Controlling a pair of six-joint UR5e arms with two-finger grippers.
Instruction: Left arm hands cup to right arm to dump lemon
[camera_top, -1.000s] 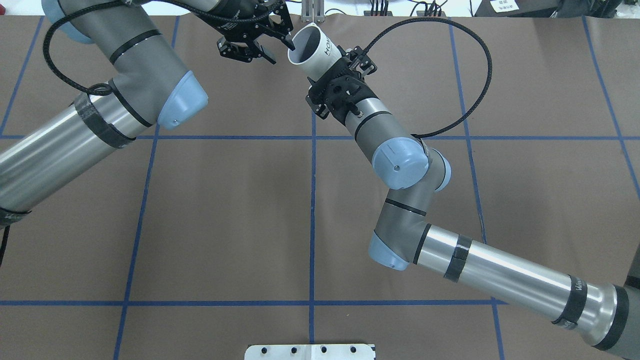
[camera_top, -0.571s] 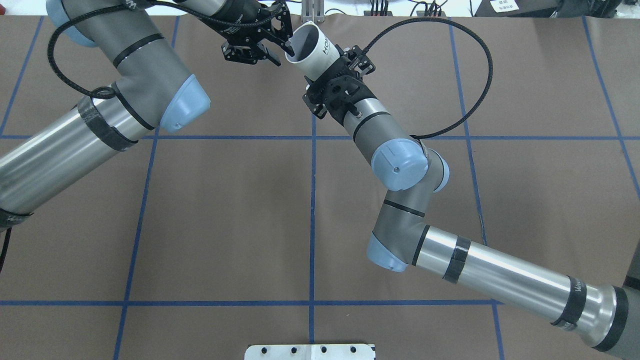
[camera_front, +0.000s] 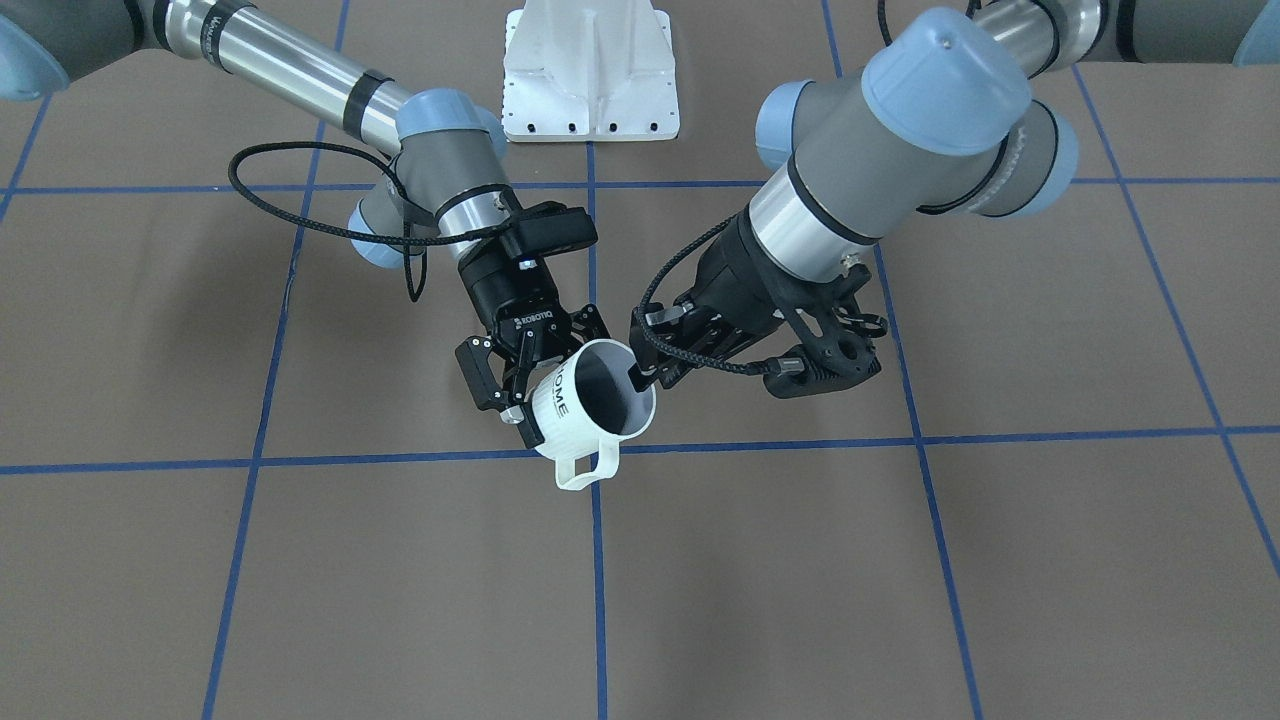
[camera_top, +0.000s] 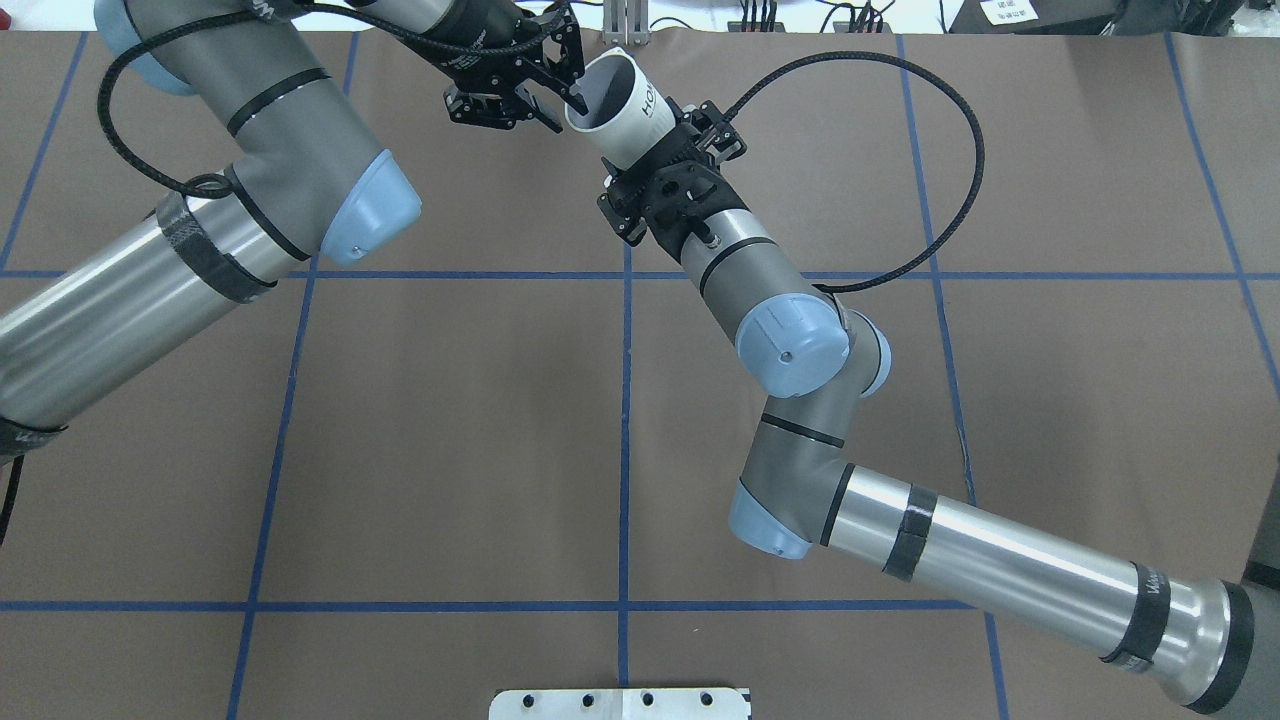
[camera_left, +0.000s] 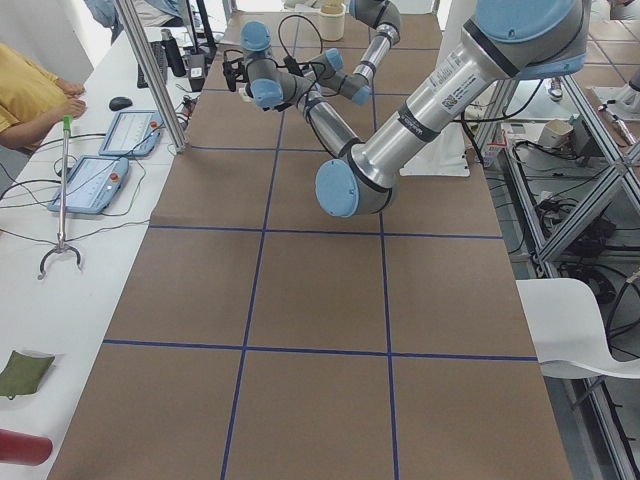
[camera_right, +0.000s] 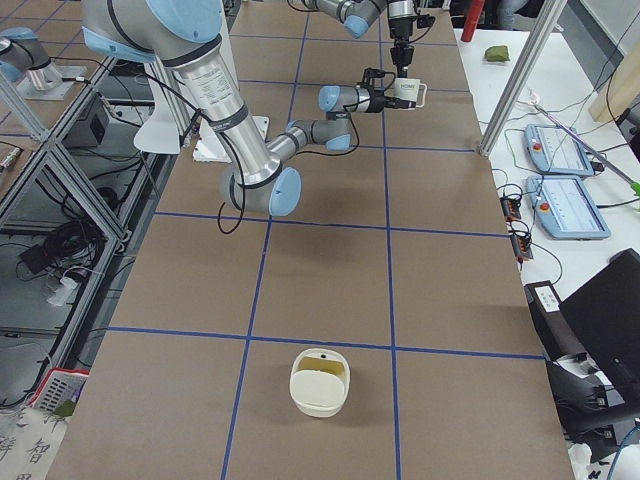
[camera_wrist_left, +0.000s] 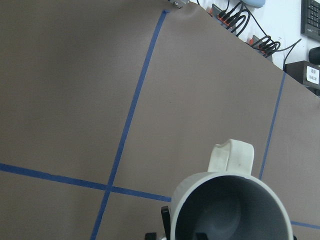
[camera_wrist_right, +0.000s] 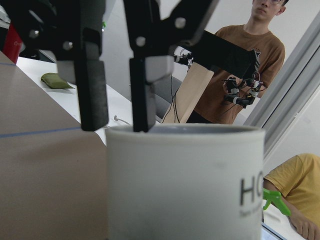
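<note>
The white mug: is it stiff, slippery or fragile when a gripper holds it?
Probably rigid: the mug shows a round, undistorted rim in the right gripper. Its glossy wall looks slippery, so it may slide while tilted. It looks ceramic, so a drop could likely chip it.

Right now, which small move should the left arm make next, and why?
Probably close the left pincer on the cup: its fingers look parted astride the rim, while the right pincer clasps the cup's body.
</note>
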